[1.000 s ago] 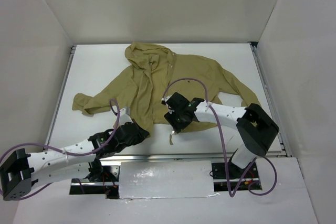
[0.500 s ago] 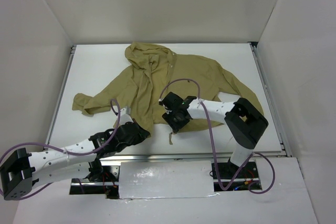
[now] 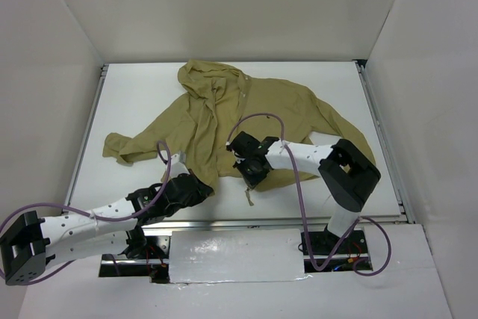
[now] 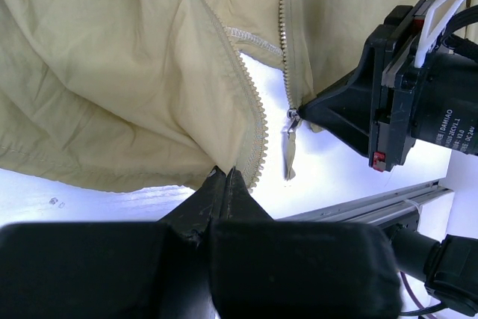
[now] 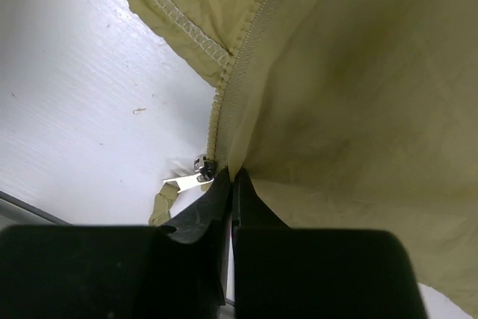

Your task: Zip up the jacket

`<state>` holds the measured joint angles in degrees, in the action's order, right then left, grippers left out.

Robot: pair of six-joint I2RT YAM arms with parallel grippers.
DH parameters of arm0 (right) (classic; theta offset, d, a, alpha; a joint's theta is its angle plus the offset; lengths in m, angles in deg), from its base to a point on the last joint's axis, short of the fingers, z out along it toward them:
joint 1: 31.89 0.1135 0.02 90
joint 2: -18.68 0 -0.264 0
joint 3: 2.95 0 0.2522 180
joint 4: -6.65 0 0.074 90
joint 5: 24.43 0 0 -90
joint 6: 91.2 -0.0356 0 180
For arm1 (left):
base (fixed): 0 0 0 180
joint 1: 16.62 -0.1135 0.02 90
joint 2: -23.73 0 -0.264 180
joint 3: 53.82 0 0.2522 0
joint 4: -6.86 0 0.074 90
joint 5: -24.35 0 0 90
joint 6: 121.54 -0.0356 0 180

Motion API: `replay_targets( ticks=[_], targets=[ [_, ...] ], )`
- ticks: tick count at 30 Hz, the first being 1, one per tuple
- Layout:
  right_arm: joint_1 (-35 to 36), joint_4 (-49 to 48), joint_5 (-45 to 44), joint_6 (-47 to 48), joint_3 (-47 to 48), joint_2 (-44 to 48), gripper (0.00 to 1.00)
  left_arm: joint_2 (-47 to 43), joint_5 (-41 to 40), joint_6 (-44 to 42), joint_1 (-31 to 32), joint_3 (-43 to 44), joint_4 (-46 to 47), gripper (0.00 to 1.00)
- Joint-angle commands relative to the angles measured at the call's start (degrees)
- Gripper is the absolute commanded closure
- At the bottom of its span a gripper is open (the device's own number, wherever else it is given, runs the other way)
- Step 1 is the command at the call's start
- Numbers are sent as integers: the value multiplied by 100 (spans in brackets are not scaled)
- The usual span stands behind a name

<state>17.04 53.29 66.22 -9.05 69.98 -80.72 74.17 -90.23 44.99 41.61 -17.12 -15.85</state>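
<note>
The olive-tan jacket [image 3: 258, 106] lies spread on the white table [image 3: 134, 102], hood at the far side and front open at the bottom. My left gripper [image 3: 205, 187] is shut on the bottom corner of the jacket's left zipper edge [image 4: 254, 136]. My right gripper [image 3: 251, 178] is shut on the jacket's right panel [image 5: 358, 72] at the hem, right beside the metal zipper slider [image 5: 202, 162]. The slider's pull tab [image 5: 181, 180] and a tan strap lie loose on the table. In the left wrist view the slider [image 4: 293, 116] sits at the tip of the right gripper [image 4: 308, 107].
A metal rail [image 3: 299, 221] runs along the table's near edge, just below both grippers. White walls enclose the table on three sides. The jacket's sleeves reach out left [image 3: 123, 147] and right [image 3: 345, 131]. Purple cables loop over both arms.
My right gripper has shifted a little left and toward the hem, then shut on the jacket beside the slider. The left arm has not moved.
</note>
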Motion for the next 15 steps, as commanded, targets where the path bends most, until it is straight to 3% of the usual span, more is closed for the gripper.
replay_targets(
  ticks=[1, 6, 15],
  targets=[
    [56, 157, -20, -128, -20, -142, 100, -34, -100, -42, -40, 132, 113, 100],
    [38, -273, -55, -672, -117, 525, 100, 272, -170, -225, -198, 237, 463, 100],
    [-50, -2118, -170, -2790, -1171, 2740, 100, 625, -513, -1684, -392, 641, 2529, 100]
  ],
)
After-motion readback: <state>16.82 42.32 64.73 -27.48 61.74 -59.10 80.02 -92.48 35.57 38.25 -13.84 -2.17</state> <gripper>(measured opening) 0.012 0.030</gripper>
